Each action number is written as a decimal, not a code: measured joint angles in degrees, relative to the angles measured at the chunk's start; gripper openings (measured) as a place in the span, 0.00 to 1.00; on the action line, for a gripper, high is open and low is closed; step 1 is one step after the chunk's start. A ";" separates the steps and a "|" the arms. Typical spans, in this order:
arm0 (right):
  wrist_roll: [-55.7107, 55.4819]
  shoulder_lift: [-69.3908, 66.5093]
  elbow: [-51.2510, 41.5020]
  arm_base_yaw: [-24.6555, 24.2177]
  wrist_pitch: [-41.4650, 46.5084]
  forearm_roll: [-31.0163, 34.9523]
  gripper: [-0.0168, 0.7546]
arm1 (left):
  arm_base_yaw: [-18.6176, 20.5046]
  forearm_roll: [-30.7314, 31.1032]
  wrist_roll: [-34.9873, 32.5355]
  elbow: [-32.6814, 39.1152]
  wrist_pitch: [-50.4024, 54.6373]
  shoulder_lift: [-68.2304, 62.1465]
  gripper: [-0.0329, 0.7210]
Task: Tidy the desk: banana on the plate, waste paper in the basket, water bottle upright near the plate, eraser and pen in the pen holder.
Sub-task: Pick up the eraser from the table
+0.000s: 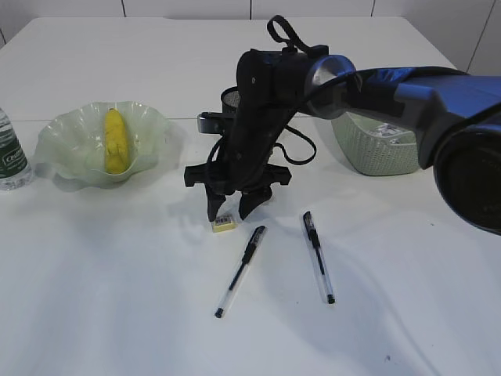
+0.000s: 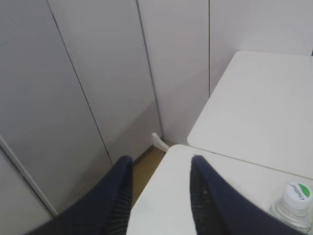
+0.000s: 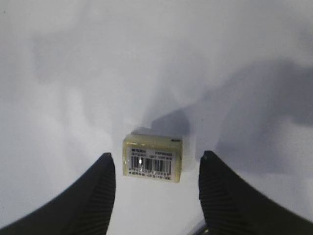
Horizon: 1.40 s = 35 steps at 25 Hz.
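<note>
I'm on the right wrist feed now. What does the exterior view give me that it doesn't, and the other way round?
Only the exterior view shows the banana in the plate, the upright water bottle at the left edge, two pens, the basket and the pen holder behind the arm. Only the right wrist view shows the eraser's barcode label and the clear gaps either side of it. Both show the eraser on the table with the open right pincer straddling it.

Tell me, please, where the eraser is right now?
In the exterior view the eraser lies on the table near the middle, directly under the open right gripper, just left of the nearer pen.
</note>
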<state>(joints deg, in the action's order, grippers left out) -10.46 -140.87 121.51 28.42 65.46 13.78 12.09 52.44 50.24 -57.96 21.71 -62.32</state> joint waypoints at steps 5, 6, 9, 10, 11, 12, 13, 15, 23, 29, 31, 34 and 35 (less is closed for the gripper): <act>0.00 0.00 0.00 0.00 -0.78 0.74 0.55 | 0.00 0.00 0.00 0.00 0.04 0.00 0.40; 0.00 0.00 0.00 0.00 -1.19 1.33 0.55 | 0.00 0.00 0.00 0.00 0.04 0.00 0.40; 0.12 0.00 0.00 0.00 -2.65 4.33 0.55 | 0.00 0.00 0.00 0.00 0.04 0.00 0.40; 0.12 0.00 0.00 0.00 -3.22 5.13 0.55 | 0.00 0.00 0.00 0.00 0.04 0.00 0.40; 0.12 0.00 0.00 0.00 -3.47 5.80 0.55 | 0.00 0.00 0.00 0.00 0.04 0.00 0.40; 0.12 0.00 0.00 0.00 -3.58 6.25 0.55 | 0.00 0.16 0.00 0.00 0.04 0.00 0.40; 0.12 0.00 0.00 0.00 -3.67 6.37 0.55 | 0.00 0.56 0.00 0.00 0.04 0.00 0.40; 0.12 0.00 0.00 0.00 -3.78 6.50 0.55 | 0.00 1.38 0.00 0.00 0.14 0.00 0.40; 0.12 0.00 0.00 0.00 -3.78 5.42 0.55 | 0.00 1.71 0.00 0.00 0.14 0.00 0.40; -0.33 0.00 0.00 0.00 -3.10 -0.74 0.55 | 0.00 1.71 0.00 0.00 0.14 0.00 0.39; -0.43 0.00 0.00 0.00 -2.97 -1.61 0.55 | 0.00 1.71 0.00 0.00 0.14 0.00 0.39; -0.43 0.00 0.00 0.00 -2.97 -2.06 0.55 | 0.00 1.71 0.00 0.00 0.14 0.00 0.39; -0.45 -0.12 0.00 0.00 -2.97 -2.06 0.55 | 0.00 1.71 0.00 0.00 0.14 0.00 0.39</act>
<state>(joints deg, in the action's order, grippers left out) -10.91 -141.00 121.51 28.42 62.50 11.71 12.09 54.15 50.24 -57.96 21.85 -62.32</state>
